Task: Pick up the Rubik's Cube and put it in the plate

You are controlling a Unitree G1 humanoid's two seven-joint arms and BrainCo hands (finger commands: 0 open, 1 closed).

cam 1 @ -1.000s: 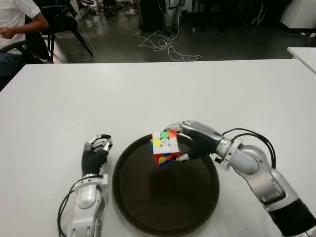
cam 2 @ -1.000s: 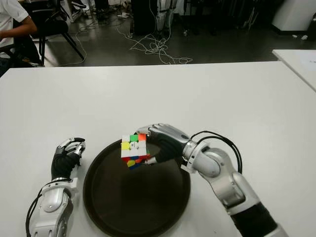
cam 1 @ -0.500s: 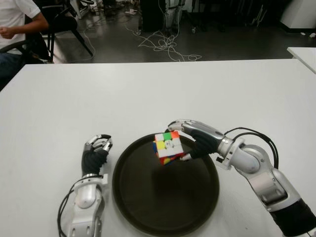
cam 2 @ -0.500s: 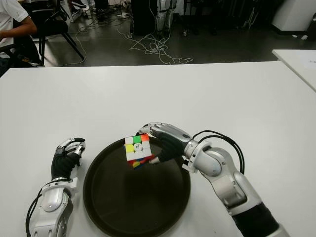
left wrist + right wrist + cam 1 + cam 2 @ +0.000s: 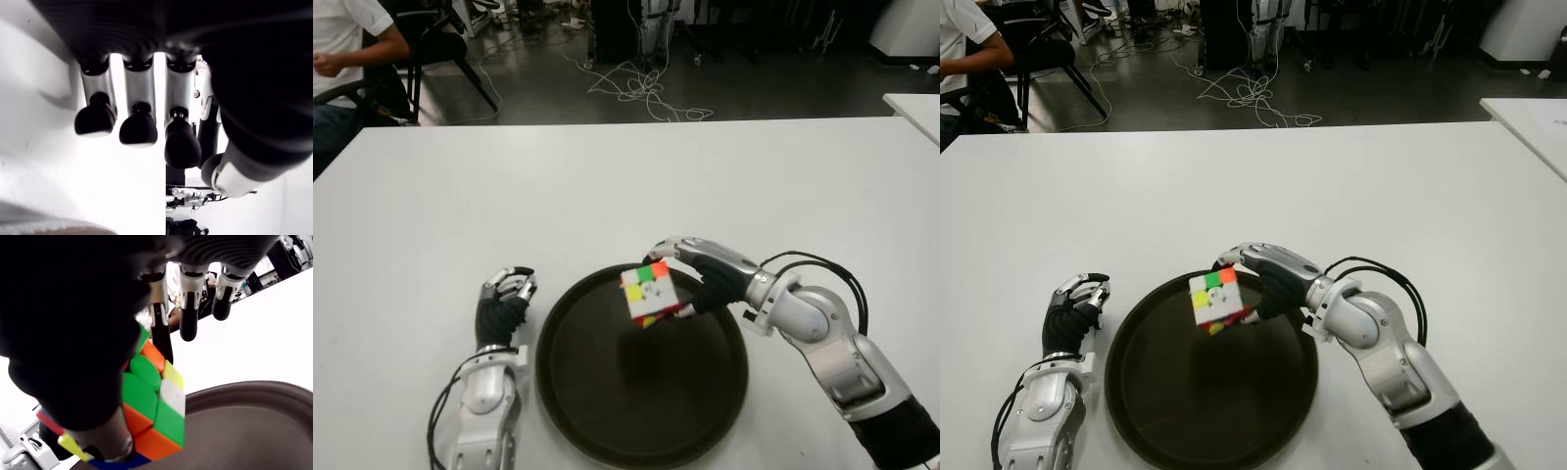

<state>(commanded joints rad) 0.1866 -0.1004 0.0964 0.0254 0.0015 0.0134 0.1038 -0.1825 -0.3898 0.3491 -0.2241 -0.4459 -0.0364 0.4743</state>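
My right hand is shut on the Rubik's Cube, a cube of mixed colours with white, green, orange and yellow squares showing. The cube is tilted and sits over the far part of the round dark plate; I cannot tell whether it touches the plate. In the right wrist view the thumb presses the cube on one side and the fingers reach past it on the other, with the plate's brown floor below. My left hand shows just left of the plate, fingers curled, holding nothing.
The white table stretches far beyond the plate. A seated person and a chair are past its far left corner. Cables lie on the floor behind. Another white table shows at the right edge.
The right hand has shifted the cube slightly to the right over the plate and tipped it more. The left hand has not moved.
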